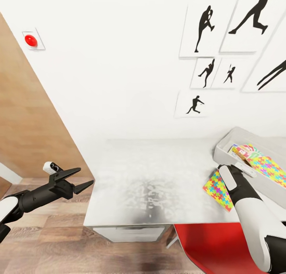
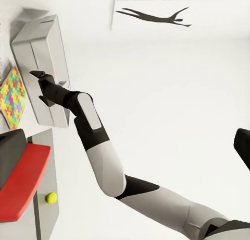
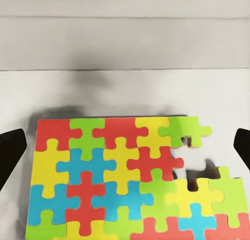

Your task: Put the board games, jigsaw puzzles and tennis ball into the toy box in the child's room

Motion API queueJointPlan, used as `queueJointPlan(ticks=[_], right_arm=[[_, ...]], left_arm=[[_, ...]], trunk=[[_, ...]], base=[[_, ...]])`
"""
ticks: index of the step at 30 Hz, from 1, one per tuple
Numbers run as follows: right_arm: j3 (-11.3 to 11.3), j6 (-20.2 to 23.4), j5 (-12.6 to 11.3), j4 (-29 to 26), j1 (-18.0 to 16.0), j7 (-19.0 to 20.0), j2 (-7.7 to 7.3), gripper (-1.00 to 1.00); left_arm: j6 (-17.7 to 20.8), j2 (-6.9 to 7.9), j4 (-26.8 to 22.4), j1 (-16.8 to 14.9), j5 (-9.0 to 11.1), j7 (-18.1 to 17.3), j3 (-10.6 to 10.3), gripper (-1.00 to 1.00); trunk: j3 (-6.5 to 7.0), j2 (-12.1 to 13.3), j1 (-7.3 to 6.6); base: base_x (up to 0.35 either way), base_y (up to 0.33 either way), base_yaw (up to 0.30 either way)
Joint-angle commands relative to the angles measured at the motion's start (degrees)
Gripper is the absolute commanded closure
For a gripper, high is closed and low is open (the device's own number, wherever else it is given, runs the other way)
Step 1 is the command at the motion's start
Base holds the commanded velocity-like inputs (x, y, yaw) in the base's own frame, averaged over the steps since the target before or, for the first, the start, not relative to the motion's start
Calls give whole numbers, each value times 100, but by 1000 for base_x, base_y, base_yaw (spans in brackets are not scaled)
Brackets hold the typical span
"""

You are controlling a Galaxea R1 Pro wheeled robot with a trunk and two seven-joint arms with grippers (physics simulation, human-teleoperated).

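A jigsaw puzzle [image 1: 218, 185] lies near the table's [image 1: 151, 178] front edge beside the toy box [image 1: 238, 138]. The right gripper [image 3: 125, 146] is held spread above it, seemingly for a grasp. The left gripper [image 1: 81, 178] is kept spread, off the table's left edge.

We find no legible text, brand or number anywhere. The wall pictures [image 1: 204, 27] carry only black player silhouettes, no captions. The jigsaw puzzle [image 3: 120, 177] on the table [image 1: 159, 178] shows coloured interlocking pieces and no lettering. The printed box inside the tub [image 1: 238, 141] has markings too small and blurred for us to read. The red round button [image 1: 31, 40] on its white wall plate bears no label we can make out.
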Motion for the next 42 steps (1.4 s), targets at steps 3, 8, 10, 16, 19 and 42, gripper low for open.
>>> queueJointPlan(ticks=[3,8,10,16,19,42], right_arm=[[2,30,-28,-12,0,-29,-2,-100],[2,29,-28,-12,2,-29,-2,-100],[2,29,-28,-12,2,-26,-2,-100],[2,29,-28,-12,2,-21,-7,-100],[2,29,-25,-16,2,2,-4,-100],[9,29,-23,-20,2,74,-57,-100]], left_arm=[[6,5,5,-8,-19,-44,-12,-100],[6,5,5,-8,-19,-45,-12,-100],[6,3,8,-8,-21,-45,-12,-100],[6,-6,13,-8,-24,-45,-12,-100],[6,-10,12,-8,-25,-45,-12,-100],[6,-12,13,-8,-28,-45,-5,-100]], trunk=[[-38,-11,3],[-85,-11,3],[-104,-11,3],[-159,-11,3],[-174,-11,3],[-183,-11,3]], base=[[0,0,0],[46,0,0],[113,0,0],[86,0,0],[19,0,0],[64,-71,0]])
